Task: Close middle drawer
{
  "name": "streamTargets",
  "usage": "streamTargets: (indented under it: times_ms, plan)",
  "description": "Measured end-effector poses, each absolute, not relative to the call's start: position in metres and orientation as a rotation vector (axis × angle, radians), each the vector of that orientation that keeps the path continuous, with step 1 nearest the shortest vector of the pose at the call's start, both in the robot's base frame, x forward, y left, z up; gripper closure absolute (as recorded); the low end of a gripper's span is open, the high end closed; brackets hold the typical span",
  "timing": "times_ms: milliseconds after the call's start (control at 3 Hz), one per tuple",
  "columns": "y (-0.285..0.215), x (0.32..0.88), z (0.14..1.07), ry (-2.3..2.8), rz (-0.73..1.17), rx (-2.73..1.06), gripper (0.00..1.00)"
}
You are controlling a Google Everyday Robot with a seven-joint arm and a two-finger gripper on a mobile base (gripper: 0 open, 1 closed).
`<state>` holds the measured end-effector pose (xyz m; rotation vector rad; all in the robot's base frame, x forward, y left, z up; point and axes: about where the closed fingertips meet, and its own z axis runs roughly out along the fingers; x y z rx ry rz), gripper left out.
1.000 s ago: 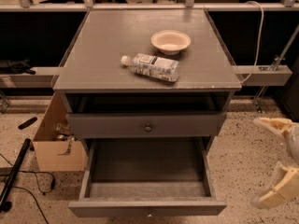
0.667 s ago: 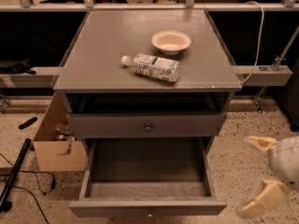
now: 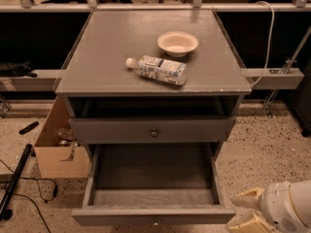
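Note:
The middle drawer (image 3: pixel 153 176) of the grey cabinet is pulled far out, showing a long empty box with a pale grey floor. Its front panel (image 3: pixel 121 216) is at the bottom of the view, with a small centre knob (image 3: pixel 155 222). Above it, the upper drawer (image 3: pixel 194 129) with a dark round knob (image 3: pixel 154 132) stands slightly out. My gripper (image 3: pixel 243 211) is at the bottom right, just right of the middle drawer's front right corner. Its pale fingers (image 3: pixel 248 199) are apart and hold nothing.
On the cabinet top (image 3: pixel 107 57) lie a plastic bottle (image 3: pixel 158 69) and a pale bowl (image 3: pixel 178 43). An open cardboard box (image 3: pixel 56 154) stands against the cabinet's left side. A black pole (image 3: pixel 13 181) and cables lie on the speckled floor at left.
My gripper has moved left and lower, from the right edge of the view to beside the middle drawer's front right corner. The drawers have not moved.

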<state>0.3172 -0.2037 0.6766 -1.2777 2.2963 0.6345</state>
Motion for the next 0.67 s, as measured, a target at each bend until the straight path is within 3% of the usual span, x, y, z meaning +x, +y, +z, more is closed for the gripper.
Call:
streamTargets:
  times_ms: [333,667]
  plan:
    - [-0.2245,0.3140,0.6367,2.328,0.667,-1.248,0.73]
    - [-0.2244,0.3140,0.6366,2.328,0.668,-1.248,0.96]
